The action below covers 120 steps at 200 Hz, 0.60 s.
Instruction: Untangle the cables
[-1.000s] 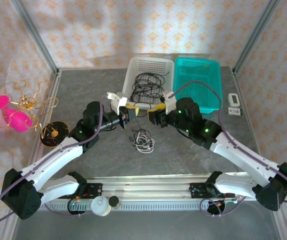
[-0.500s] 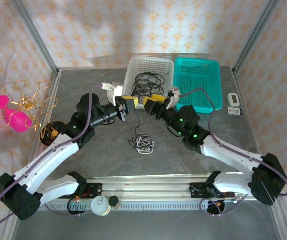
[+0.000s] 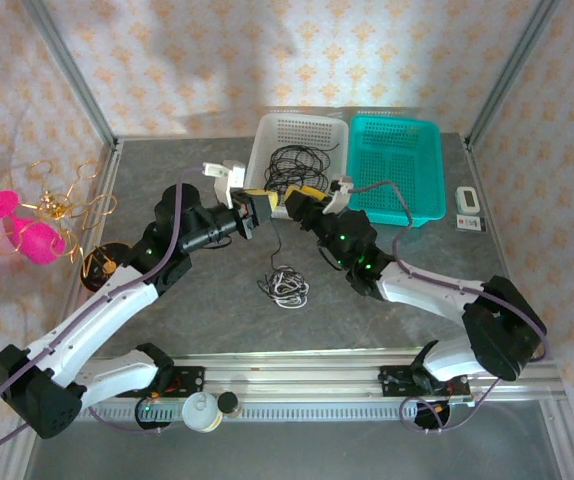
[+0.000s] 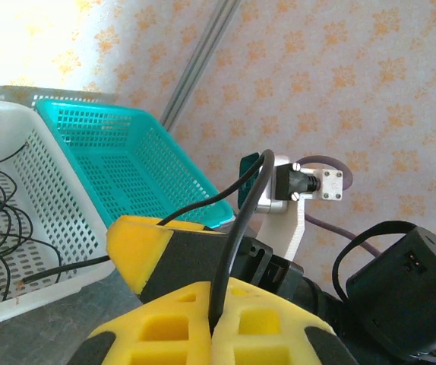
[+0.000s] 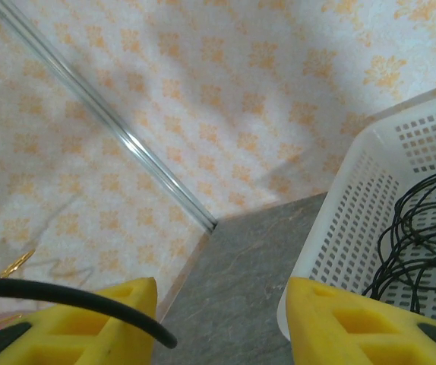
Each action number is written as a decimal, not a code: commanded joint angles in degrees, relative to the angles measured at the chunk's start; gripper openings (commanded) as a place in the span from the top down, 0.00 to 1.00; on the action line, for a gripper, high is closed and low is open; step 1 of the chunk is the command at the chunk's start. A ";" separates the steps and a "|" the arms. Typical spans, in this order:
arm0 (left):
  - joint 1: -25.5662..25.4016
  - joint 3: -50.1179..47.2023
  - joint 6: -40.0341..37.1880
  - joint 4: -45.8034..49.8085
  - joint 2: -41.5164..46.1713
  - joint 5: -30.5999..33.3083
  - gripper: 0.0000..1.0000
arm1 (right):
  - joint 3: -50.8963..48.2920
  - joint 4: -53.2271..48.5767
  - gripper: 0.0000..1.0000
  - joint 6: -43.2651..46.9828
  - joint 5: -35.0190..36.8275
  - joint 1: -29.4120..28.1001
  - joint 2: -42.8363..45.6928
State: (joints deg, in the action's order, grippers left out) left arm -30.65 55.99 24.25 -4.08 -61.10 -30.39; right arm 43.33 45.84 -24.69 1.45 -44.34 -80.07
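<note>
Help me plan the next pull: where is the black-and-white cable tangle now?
Top view: the black-and-white cable tangle lies on the table near its middle, on the near side of the left gripper and the white basket.

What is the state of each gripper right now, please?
The left gripper is shut on the black cable.
The right gripper is open, clamping nothing.

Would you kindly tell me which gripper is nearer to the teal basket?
Right. The right gripper is just left of the teal basket; the left gripper is farther left, by the white basket's near left corner.
</note>
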 commanded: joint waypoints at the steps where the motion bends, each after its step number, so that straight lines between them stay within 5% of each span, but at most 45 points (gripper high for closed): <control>1: -0.28 1.99 1.24 -1.21 0.46 0.65 1.00 | 2.51 2.74 0.55 2.95 3.37 -0.31 -0.85; 23: -0.30 2.18 0.83 -0.24 0.67 0.43 1.00 | 3.07 1.70 0.68 8.78 6.48 -0.31 -0.62; 63: -0.29 6.64 -3.61 11.14 1.16 3.80 1.00 | 2.70 -0.91 0.91 41.56 14.55 1.02 1.54; 94: -0.28 9.49 -6.89 20.13 0.63 6.62 1.00 | 4.76 -6.83 0.92 67.16 10.43 7.43 2.51; 120: -0.31 8.61 -8.07 22.27 0.81 7.02 1.00 | 5.79 -11.11 0.89 82.80 0.17 13.15 4.84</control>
State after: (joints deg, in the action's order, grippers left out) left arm -30.83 63.48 18.94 12.82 -61.21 -25.36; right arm 47.13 40.18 34.96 6.92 -36.53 -78.54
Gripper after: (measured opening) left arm 0.041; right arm 0.094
